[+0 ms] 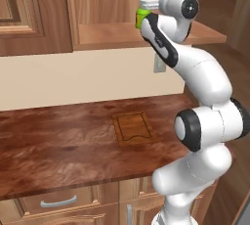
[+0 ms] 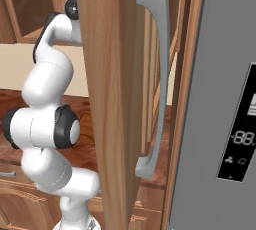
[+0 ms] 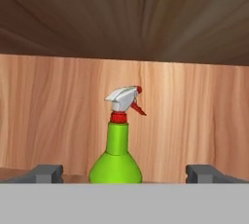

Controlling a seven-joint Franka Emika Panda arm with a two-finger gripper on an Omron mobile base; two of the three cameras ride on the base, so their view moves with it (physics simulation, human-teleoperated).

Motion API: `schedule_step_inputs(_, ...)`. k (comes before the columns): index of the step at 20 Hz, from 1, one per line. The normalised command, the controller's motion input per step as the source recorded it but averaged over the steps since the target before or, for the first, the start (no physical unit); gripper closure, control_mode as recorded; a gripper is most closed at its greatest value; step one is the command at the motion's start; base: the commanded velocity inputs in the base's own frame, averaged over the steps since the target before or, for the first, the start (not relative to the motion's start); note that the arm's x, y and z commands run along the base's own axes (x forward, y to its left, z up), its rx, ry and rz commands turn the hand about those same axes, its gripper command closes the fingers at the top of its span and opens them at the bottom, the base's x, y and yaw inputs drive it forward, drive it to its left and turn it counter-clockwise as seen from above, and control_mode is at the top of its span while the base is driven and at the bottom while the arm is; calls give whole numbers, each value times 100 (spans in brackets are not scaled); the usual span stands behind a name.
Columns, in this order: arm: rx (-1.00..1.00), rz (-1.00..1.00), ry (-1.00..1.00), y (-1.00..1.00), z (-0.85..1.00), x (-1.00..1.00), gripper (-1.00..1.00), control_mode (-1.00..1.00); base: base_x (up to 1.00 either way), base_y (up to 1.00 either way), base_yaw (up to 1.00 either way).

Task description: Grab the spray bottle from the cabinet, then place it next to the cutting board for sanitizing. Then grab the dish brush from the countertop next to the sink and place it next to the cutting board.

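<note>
Left base view shows the cabinet (image 1: pixel 117 33) with its open shelf, where the spray bottle (image 1: pixel 142 16) stands upright as the shelf's one visible item, the arm's wrist close against it. Below, the cutting board (image 1: pixel 133 128) lies flat on the countertop (image 1: pixel 53 146). In the hand view the gripper (image 3: pixel 126 172) has its jaws spread wide, one fingertip either side of the bottle and apparently not touching. A good grasp probably means advancing a little further, staying centred, then closing on the green body, not the narrow neck.
</note>
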Motion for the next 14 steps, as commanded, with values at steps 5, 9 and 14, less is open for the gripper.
schedule_step_inputs(5,0,0,0,10,0,31,-100,-100,0,0,0)
schedule_step_inputs(9,0,0,0,10,-2,44,-100,-100,0,0,0)
schedule_step_inputs(14,0,0,0,6,-3,41,-100,-100,0,0,0)
